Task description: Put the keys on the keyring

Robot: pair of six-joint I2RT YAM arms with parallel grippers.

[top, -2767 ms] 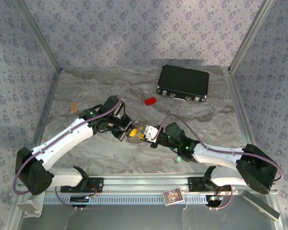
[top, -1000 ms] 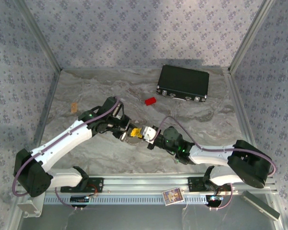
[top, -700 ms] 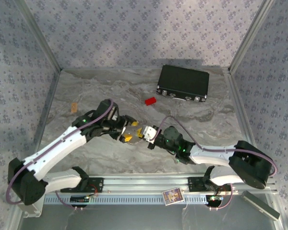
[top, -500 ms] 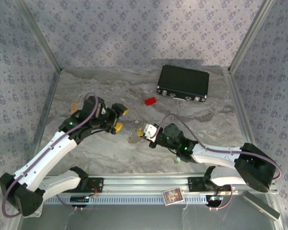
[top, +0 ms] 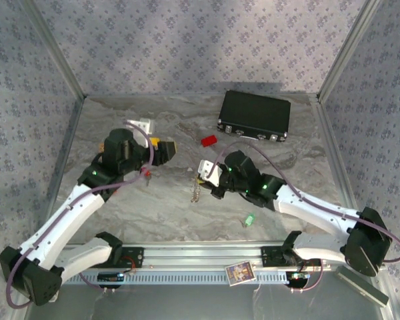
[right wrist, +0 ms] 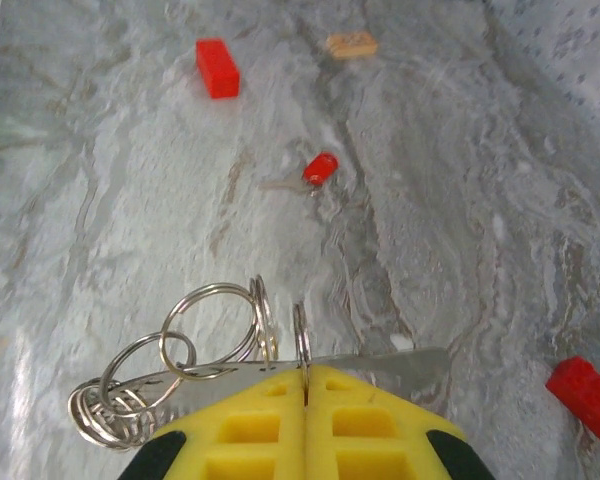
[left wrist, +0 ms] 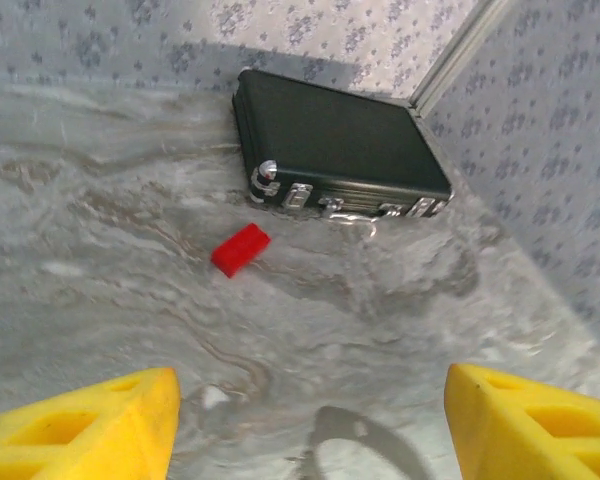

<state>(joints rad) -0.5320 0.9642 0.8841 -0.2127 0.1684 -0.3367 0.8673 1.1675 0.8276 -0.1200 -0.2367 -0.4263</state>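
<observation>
2 keys, and neither is on the keyring [right wrist: 261, 318] yet, judging by where they lie. The right gripper [right wrist: 305, 375] has its yellow pads pressed together on the ring's wire, so the bundle hangs off the front of the fingers.

My guess at the why: keeping the ring lifted off the table [top: 133, 213] lets the loops dangle free, so a key can be fed on without chasing thin wire across the marble. The left gripper [left wrist: 310, 425] is spread wide with nothing between its fingers. It's up above the table and aimed toward the black case [left wrist: 340, 140] and the red block [left wrist: 240, 249]. Looks to me like it's free to go fetch a key.

On the views:
- **Right wrist cam:** best for the ring. It's really a bunch of loops, 1 big hoop plus smaller ones. It also catches the red key [right wrist: 320, 168] lying flat ahead of the pads, well apart from them.
- **Top cam:** adds the green key [top: 249, 219] on the near side of the table, just beside the right forearm, plus the ring dangling between the 2 arms.
- **Left wrist cam:** settles that those jaws are empty.
</observation>
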